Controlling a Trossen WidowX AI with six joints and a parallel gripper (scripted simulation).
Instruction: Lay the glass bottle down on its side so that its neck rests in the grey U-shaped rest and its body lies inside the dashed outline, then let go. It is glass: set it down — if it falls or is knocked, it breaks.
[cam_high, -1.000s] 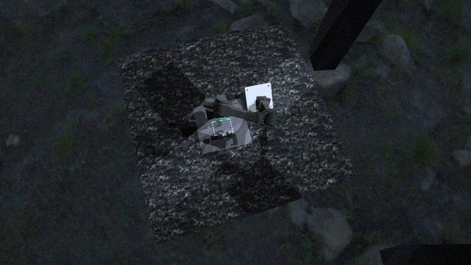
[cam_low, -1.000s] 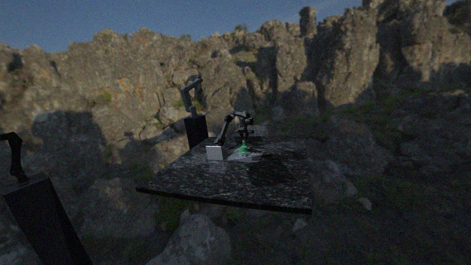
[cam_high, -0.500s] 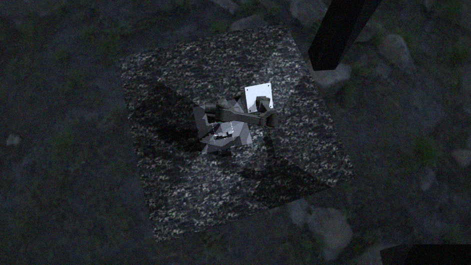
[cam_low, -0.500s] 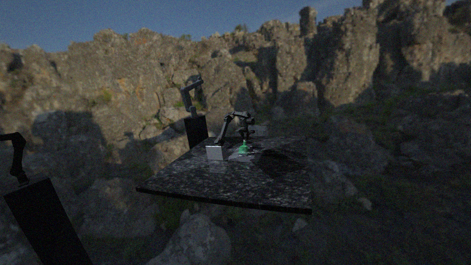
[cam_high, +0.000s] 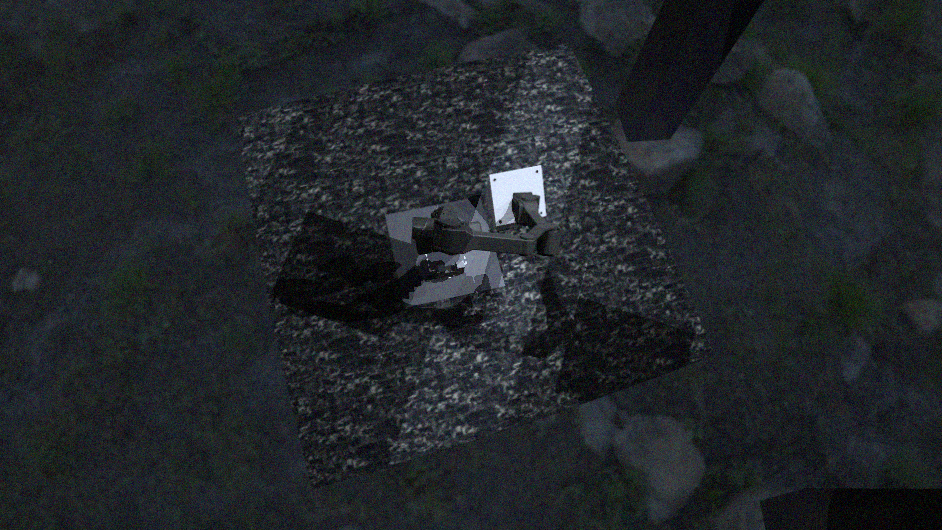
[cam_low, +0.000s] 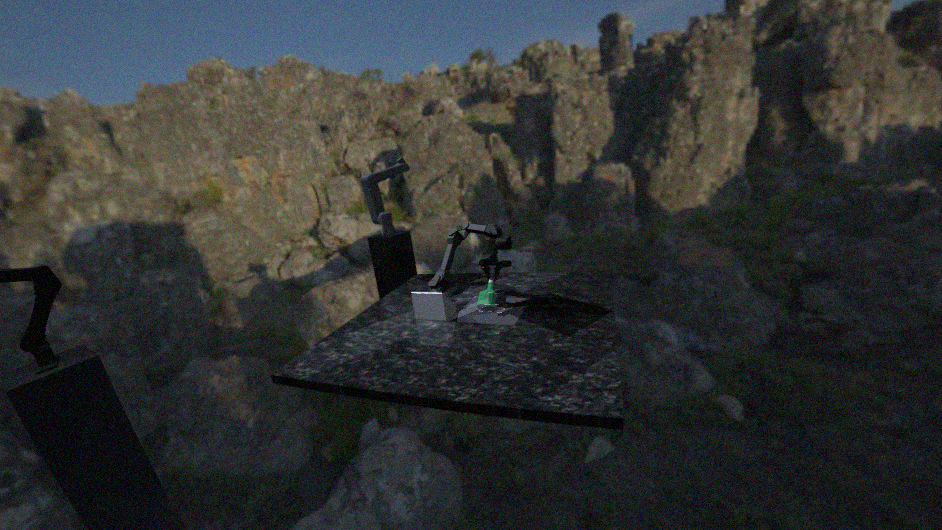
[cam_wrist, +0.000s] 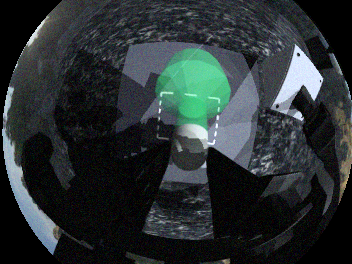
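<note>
Top cam first: the arm (cam_high: 497, 243) (cam_low: 447, 257) reaches over the grey square mat (cam_high: 484, 280) (cam_low: 471, 317) (cam_wrist: 137, 62), set in from every edge of the dark speckled stone tabletop (cam_high: 408, 388) (cam_low: 461, 372) (cam_wrist: 100, 35). It hides the bottle. The white square plate (cam_high: 514, 186) (cam_low: 431, 306) (cam_wrist: 296, 75) sits between mat and upper-right corner.

Exterior cam: the green glass bottle (cam_low: 487, 296) (cam_wrist: 192, 80) is neck up, closer to the tabletop's far edge than its near-right corner. Can't tell if its base touches anything.

Wrist cam: the black gripper (cam_low: 490, 279) (cam_wrist: 190, 150) has the pale neck pinched, bottle overlapping the white dashed outline (cam_wrist: 217, 122) from this angle.
</note>
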